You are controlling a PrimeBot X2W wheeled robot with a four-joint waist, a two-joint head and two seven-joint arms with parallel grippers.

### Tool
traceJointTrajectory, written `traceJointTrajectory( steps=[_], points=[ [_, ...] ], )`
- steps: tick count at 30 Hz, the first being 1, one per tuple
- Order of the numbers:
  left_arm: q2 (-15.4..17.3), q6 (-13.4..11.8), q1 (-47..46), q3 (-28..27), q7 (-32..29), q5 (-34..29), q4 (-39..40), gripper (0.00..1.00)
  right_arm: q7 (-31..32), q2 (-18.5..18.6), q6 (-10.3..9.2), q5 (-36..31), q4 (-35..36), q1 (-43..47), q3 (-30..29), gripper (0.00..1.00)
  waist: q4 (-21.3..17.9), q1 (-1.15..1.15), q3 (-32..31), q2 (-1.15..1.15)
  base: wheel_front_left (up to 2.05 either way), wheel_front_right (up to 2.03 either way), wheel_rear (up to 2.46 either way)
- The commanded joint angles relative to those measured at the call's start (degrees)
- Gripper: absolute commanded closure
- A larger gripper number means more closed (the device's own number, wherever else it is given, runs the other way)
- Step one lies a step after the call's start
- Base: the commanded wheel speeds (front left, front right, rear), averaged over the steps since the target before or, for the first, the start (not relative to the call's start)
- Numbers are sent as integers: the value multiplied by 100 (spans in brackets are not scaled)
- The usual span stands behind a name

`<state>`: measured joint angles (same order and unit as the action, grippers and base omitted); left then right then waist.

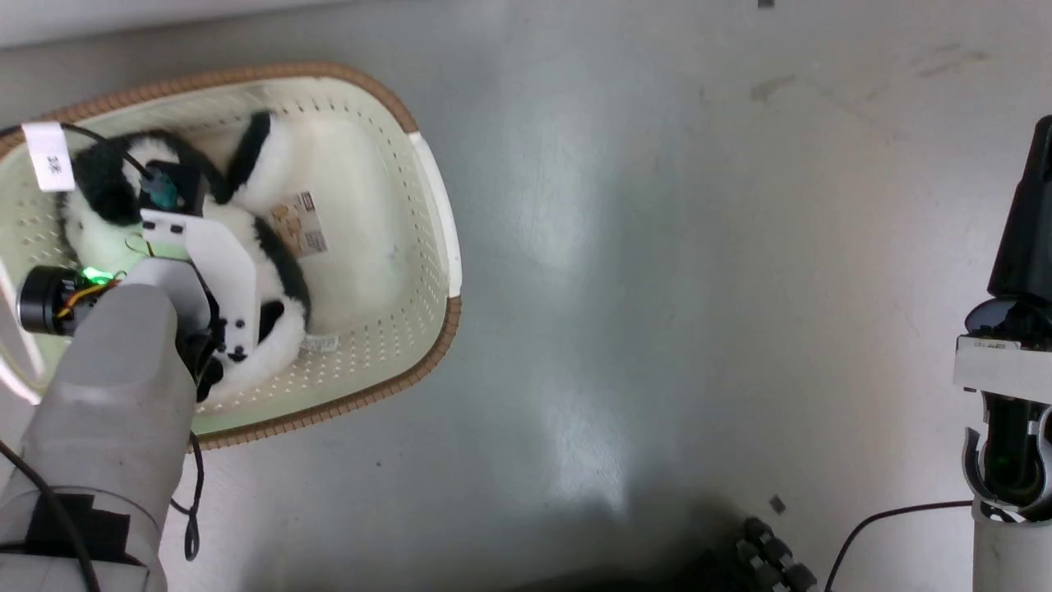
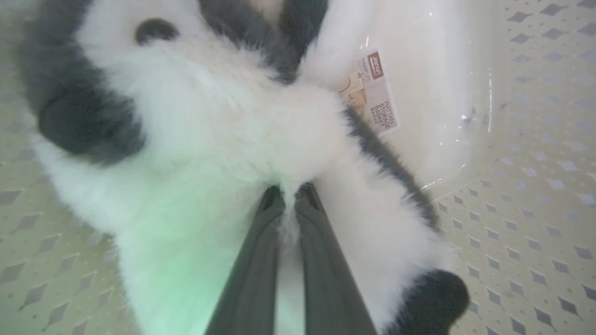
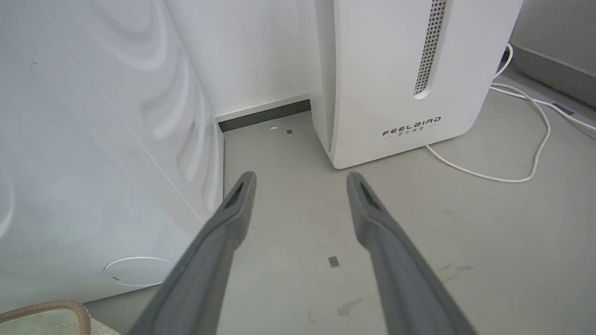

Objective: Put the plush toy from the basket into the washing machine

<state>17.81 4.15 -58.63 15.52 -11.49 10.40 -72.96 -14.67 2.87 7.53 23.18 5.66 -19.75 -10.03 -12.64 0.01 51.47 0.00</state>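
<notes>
The cream basket (image 1: pixel 436 329) with its brown rim stands on the floor at the left of the head view. In it lies the fluffy black-and-white plush toy (image 1: pixel 279 156), curled beside the label sticker (image 1: pixel 300 222). My left arm reaches down into the basket. In the left wrist view my left gripper (image 2: pixel 289 190) is shut on the white fur of the plush toy (image 2: pixel 209 116), at the middle of its body. My right gripper (image 3: pixel 298 179) hangs open over bare floor, beside the white body of the washing machine (image 3: pixel 93 163); its door and drum are out of view.
A white FEELBIRD appliance (image 3: pixel 409 70) stands ahead of the right gripper, with a white cable (image 3: pixel 540 139) looping on the floor beside it. Grey floor (image 1: pixel 657 288) spreads between the basket and my right arm (image 1: pixel 1007 362). A black cable (image 1: pixel 888 518) lies at the lower right.
</notes>
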Motion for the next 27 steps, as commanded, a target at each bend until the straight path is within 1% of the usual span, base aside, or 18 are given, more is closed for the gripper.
traceJointTrajectory(
  steps=[1,11,16,27],
  points=[
    [75,6,33,33,65,24,-100,100,-33,0,-4,-31,-55,-63,-41,0,131,-1,-294,0,0,0,0],
    [-305,192,416,226,708,85,-100,100,-33,0,-4,-312,-260,243,-79,0,549,-1,-1328,0,0,0,0],
    [-569,275,629,344,1041,141,-100,100,-33,0,-4,-457,-376,469,-122,0,793,-1,-1844,0,0,0,0],
    [-972,331,1219,654,2126,297,-29,100,-33,0,-4,-720,-559,1113,-235,0,1308,-1,-3031,0,0,0,0]
  ],
)
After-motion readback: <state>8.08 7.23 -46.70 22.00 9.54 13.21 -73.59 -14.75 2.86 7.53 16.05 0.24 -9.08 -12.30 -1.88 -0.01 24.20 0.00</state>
